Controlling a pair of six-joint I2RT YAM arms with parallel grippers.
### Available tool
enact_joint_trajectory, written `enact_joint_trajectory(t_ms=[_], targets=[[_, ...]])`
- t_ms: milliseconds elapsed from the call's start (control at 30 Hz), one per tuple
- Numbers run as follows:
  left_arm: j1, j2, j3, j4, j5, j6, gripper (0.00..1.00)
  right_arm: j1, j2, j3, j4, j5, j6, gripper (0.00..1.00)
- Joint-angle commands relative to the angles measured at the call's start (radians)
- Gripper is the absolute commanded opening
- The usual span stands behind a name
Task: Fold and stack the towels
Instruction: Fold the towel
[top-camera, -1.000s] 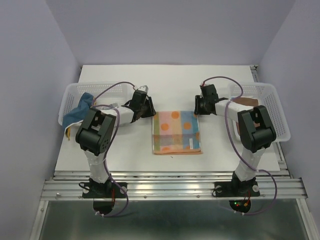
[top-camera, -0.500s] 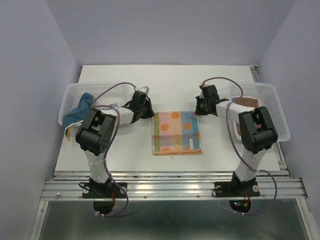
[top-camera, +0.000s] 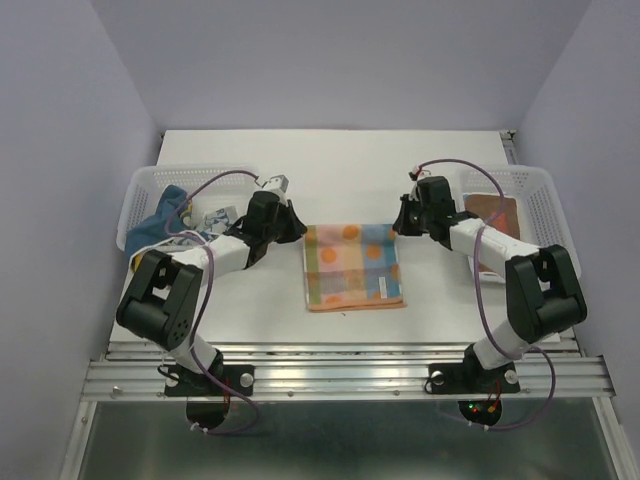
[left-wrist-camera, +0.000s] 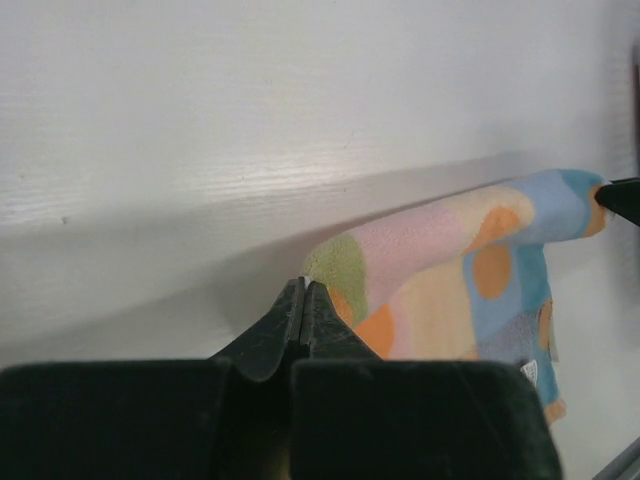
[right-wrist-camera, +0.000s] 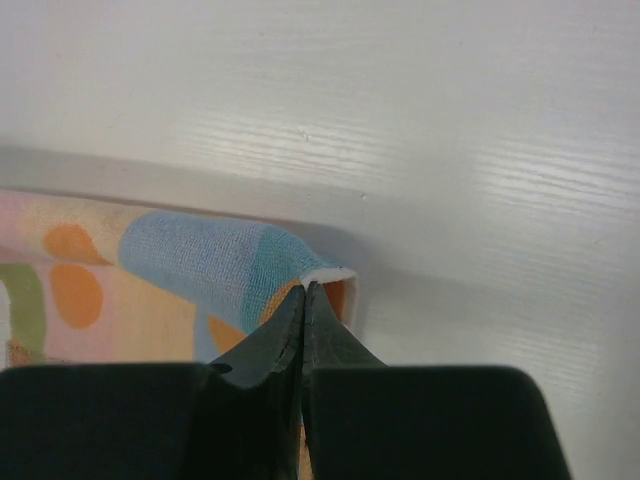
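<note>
A towel (top-camera: 353, 265) with orange circles on pastel checks lies folded in the middle of the table. My left gripper (top-camera: 299, 228) is shut on its far left corner, and my right gripper (top-camera: 398, 226) is shut on its far right corner. In the left wrist view the closed gripper (left-wrist-camera: 304, 286) pinches the towel (left-wrist-camera: 450, 280), whose far edge hangs raised off the table towards the other gripper's tip (left-wrist-camera: 622, 198). In the right wrist view the closed gripper (right-wrist-camera: 305, 288) holds the towel's (right-wrist-camera: 190, 260) white-hemmed blue corner.
A white basket (top-camera: 140, 190) at the left holds a dark blue towel (top-camera: 165, 212) and a white patterned one (top-camera: 213, 217). A second white basket (top-camera: 545, 200) at the right holds a brown towel (top-camera: 492, 212). The walls stand close on both sides.
Both grippers have shut on the towel's far corners. Both arms have risen and stretched out, and the elbows have swung outwards.
</note>
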Motion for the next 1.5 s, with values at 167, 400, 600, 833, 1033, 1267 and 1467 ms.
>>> enact_joint_trajectory(t_ms=[167,400,600,833,1033,1267,1467], targets=[[-0.06,-0.202,-0.203,0.098,0.019,-0.077,0.0,0.003,-0.214,-0.173,0.058,-0.096,0.068,0.01],[-0.12,-0.364,-0.346,0.13,0.01,-0.148,0.0,0.026,-0.388,-0.278,-0.007,-0.105,0.113,0.01],[-0.156,-0.476,-0.438,0.136,-0.001,-0.194,0.0,0.055,-0.491,-0.353,-0.073,-0.105,0.139,0.01],[-0.18,-0.562,-0.514,0.138,0.01,-0.237,0.0,0.062,-0.593,-0.417,-0.117,-0.117,0.156,0.01],[-0.195,-0.63,-0.576,0.138,0.031,-0.264,0.0,0.062,-0.647,-0.463,-0.166,-0.107,0.153,0.01],[-0.212,-0.579,-0.627,0.139,0.056,-0.29,0.0,0.062,-0.62,-0.511,-0.116,-0.125,0.17,0.04],[-0.222,-0.573,-0.659,0.141,0.106,-0.301,0.19,0.062,-0.586,-0.528,-0.116,-0.098,0.185,0.29]])
